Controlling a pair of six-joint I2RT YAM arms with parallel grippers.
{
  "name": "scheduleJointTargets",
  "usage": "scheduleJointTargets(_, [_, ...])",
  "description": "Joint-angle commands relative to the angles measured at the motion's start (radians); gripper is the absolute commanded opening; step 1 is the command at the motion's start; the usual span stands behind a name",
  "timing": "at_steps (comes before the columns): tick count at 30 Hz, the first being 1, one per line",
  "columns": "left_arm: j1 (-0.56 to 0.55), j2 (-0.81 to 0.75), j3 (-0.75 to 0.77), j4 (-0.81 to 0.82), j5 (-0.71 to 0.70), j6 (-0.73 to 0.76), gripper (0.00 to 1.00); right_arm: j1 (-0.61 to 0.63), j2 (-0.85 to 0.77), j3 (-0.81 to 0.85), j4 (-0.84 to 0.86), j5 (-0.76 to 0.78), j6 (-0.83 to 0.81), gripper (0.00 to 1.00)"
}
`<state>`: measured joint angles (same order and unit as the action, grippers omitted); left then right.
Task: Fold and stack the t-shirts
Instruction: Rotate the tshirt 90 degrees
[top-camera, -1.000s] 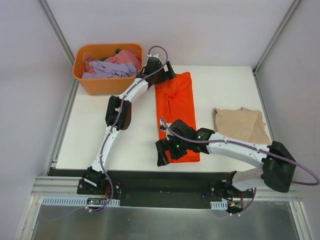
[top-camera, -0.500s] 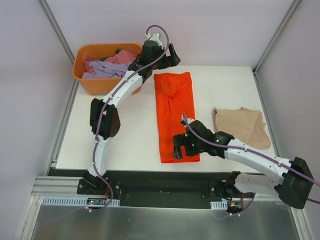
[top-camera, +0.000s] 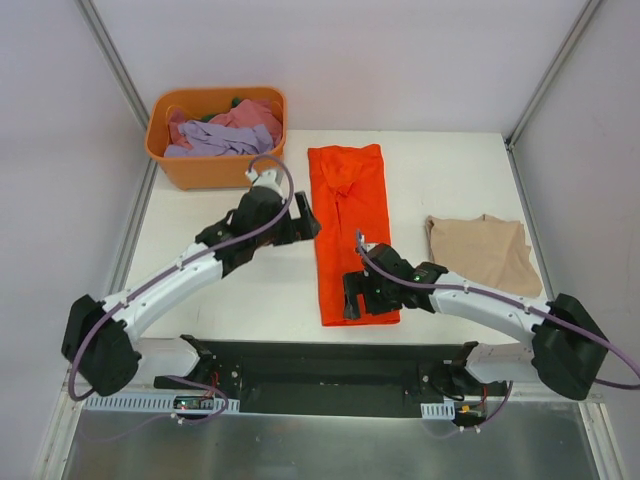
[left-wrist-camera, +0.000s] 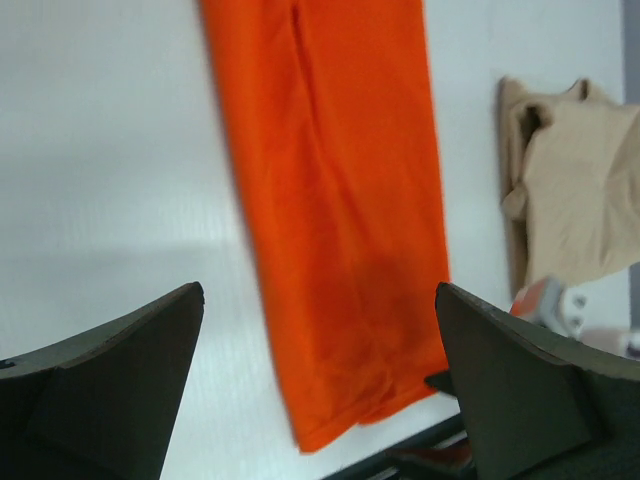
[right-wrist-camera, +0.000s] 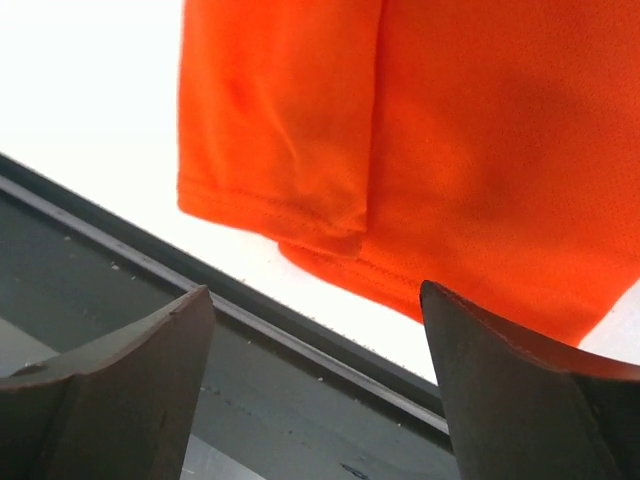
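Observation:
A bright orange t-shirt (top-camera: 350, 225) lies flat on the white table, folded lengthwise into a long strip. My left gripper (top-camera: 303, 222) hovers open beside the strip's left edge, about halfway along it. The left wrist view looks down the orange t-shirt (left-wrist-camera: 340, 200) between the wide-open left gripper (left-wrist-camera: 318, 290). My right gripper (top-camera: 352, 297) is open over the near left corner of the strip. In the right wrist view the near hem of the orange t-shirt (right-wrist-camera: 400, 150) lies just beyond the right gripper (right-wrist-camera: 315, 290), which holds nothing. A tan t-shirt (top-camera: 480, 250) lies folded at the right.
An orange tub (top-camera: 200, 170) at the back left holds lilac and pink shirts (top-camera: 215, 135). The table's near edge and a black rail (right-wrist-camera: 250, 330) run right under the right gripper. The tan t-shirt (left-wrist-camera: 580, 190) shows at the right of the left wrist view.
My left arm has swung back from the shirt's far end by the tub to the middle of its left edge. The right gripper moved right and stays at the near hem.

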<state>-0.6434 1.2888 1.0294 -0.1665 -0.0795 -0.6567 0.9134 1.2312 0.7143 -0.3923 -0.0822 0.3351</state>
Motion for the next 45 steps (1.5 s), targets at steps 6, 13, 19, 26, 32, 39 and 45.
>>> scheduleJointTargets(6, [-0.068, -0.333, -0.396, -0.028, -0.042, -0.168, 0.99, -0.022, 0.137, 0.057, 0.081, -0.010, 0.038, 0.68])
scheduleJointTargets(13, [-0.068, -0.384, -0.420, -0.068, -0.088, -0.156, 0.99, -0.024, 0.103, 0.031, 0.096, -0.056, 0.062, 0.60])
scheduleJointTargets(19, [-0.068, -0.358, -0.400, -0.088, -0.120, -0.130, 0.99, -0.021, 0.125, 0.030, 0.090, -0.044, 0.090, 0.52])
scheduleJointTargets(26, [-0.068, -0.375, -0.411, -0.096, -0.134, -0.121, 0.99, -0.018, 0.129, 0.016, 0.138, -0.088, 0.116, 0.32])
scheduleJointTargets(32, [-0.068, -0.402, -0.425, -0.099, -0.137, -0.124, 0.99, -0.016, 0.165, 0.034, 0.124, -0.113, 0.120, 0.16])
scheduleJointTargets(39, [-0.067, -0.422, -0.431, -0.102, -0.134, -0.121, 0.99, -0.005, 0.142, 0.037, 0.194, -0.182, 0.148, 0.00])
scheduleJointTargets(45, [-0.068, -0.424, -0.431, -0.100, -0.135, -0.110, 0.99, 0.004, 0.096, 0.060, 0.097, -0.096, 0.140, 0.02])
